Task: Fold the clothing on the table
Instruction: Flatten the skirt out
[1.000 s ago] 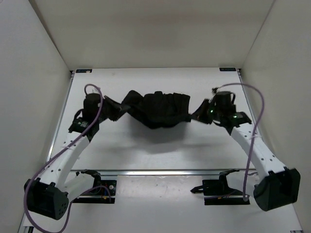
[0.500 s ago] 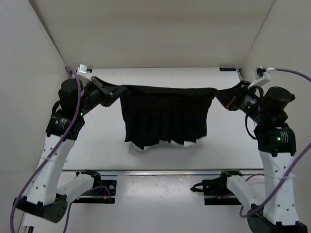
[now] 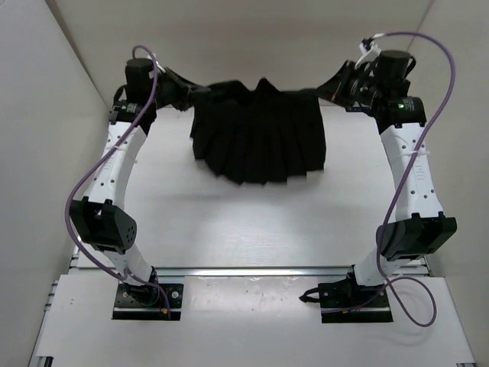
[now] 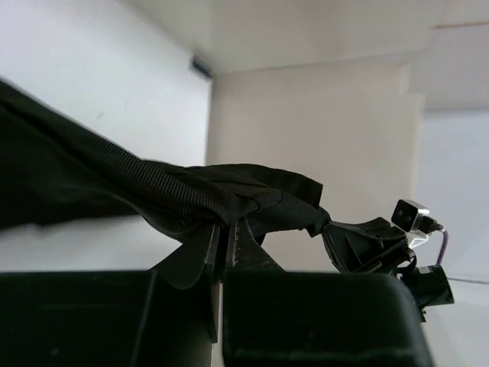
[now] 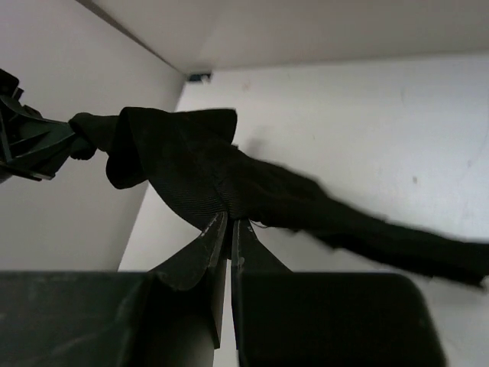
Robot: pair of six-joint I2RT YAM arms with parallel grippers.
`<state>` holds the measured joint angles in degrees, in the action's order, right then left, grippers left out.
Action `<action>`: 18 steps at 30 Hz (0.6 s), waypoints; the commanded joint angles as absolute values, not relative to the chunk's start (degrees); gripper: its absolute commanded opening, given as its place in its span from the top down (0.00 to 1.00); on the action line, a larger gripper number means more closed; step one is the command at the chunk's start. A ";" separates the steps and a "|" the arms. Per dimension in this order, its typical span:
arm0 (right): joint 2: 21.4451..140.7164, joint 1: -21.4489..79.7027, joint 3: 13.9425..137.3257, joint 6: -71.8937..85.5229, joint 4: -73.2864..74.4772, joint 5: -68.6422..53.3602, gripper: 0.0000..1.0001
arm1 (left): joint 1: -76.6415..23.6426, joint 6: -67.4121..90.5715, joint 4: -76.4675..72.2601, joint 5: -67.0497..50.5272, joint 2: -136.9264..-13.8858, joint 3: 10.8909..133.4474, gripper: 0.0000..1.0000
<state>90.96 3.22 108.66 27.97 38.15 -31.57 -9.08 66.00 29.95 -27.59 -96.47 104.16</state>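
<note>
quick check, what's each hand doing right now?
left hand: closed, pinching one end of the clothing along its top band.
right hand: closed, pinching the other end of the clothing.

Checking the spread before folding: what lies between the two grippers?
Only the clothing, strung by its top edge from the left gripper to the right gripper; the top view shows this.

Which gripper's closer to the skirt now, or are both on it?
Neither, both are on it. The left gripper has its jaws shut on the skirt's top left corner, and the right gripper is shut on its top right corner.
</note>
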 commanded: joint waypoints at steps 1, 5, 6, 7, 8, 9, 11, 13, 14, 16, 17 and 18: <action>90.08 1.50 117.69 29.69 33.93 -36.11 1.00 | -7.47 66.26 25.85 -31.02 -93.25 112.07 1.00; 89.22 -1.74 105.43 33.13 29.72 -42.16 1.00 | -7.56 68.55 18.13 -34.01 -89.58 96.92 1.00; 88.51 -2.45 102.60 34.09 27.71 -43.84 1.00 | -7.82 69.42 16.54 -34.80 -88.86 93.98 1.00; 87.55 -2.81 96.83 35.41 25.42 -45.51 1.00 | -7.82 70.56 13.83 -35.15 -86.94 87.17 1.00; 86.15 -2.99 90.85 35.94 22.96 -46.05 1.00 | -7.91 71.19 10.14 -35.50 -85.10 79.62 1.00; 85.70 -3.16 87.83 36.64 22.68 -46.23 1.00 | -8.00 72.15 8.98 -35.86 -84.30 75.97 1.00; 83.42 -2.90 76.60 36.65 19.44 -46.05 1.00 | -8.17 71.81 5.99 -35.69 -81.66 62.82 1.00; 82.36 -1.94 69.04 35.43 18.72 -43.96 1.00 | -8.35 69.88 4.66 -34.55 -80.25 53.12 1.00; 81.66 -1.67 64.47 34.55 18.63 -42.64 1.00 | -8.61 68.48 4.48 -34.11 -79.81 47.69 0.99; 80.95 -1.23 57.77 34.63 17.58 -40.88 1.00 | -8.35 65.85 5.27 -33.05 -80.59 41.59 0.99; 80.77 -1.23 53.83 34.63 17.40 -40.35 1.00 | -8.52 63.22 6.84 -32.44 -80.94 39.40 0.98; 80.25 -0.80 50.66 34.54 16.88 -39.56 1.00 | -8.61 62.41 8.77 -31.65 -81.82 38.33 0.97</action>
<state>84.31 -1.56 55.48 34.74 21.56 -41.01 -8.38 67.59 9.23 -32.82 -83.85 40.21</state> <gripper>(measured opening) 0.014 0.101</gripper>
